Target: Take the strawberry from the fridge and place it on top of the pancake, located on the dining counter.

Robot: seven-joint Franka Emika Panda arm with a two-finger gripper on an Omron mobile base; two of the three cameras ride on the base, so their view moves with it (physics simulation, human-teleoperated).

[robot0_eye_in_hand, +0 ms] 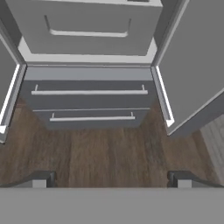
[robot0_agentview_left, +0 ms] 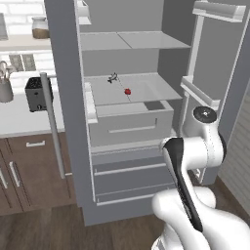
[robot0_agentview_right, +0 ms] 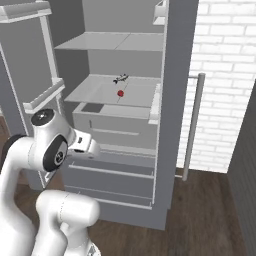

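Pincer [robot0_eye_in_hand: 112, 179]: in the hand view both dark tips rise far apart near the bottom, nothing between them, so it stands wide and empty. It looks down at the fridge's two bottom drawers [robot0_eye_in_hand: 89, 103] and the wooden floor [robot0_eye_in_hand: 109, 153] in front of them.

Left base view: fridge [robot0_agentview_left: 68, 122] with both doors swung open. Strawberry [robot0_agentview_left: 127, 91] sits on the middle shelf [robot0_agentview_left: 146, 88], above the inner drawer [robot0_agentview_left: 132, 128], roughly mid-shelf. A small dark object [robot0_agentview_left: 113, 78] lies behind it toward the back wall; too small to identify. Arm folded low, below and in front of that shelf.

Right base view: same berry [robot0_agentview_right: 120, 93] on the same shelf, apart from the dark object behind it, nothing touching it.

Handling, as judgement: very light, soft, easily bruised, and rounded enough to roll or squirt out of a hard squeeze. Best taken across its widest red body, tips on opposite sides, gentle closure; the leafy cap gives no real purchase. Small target, so centring over it matters before closing.
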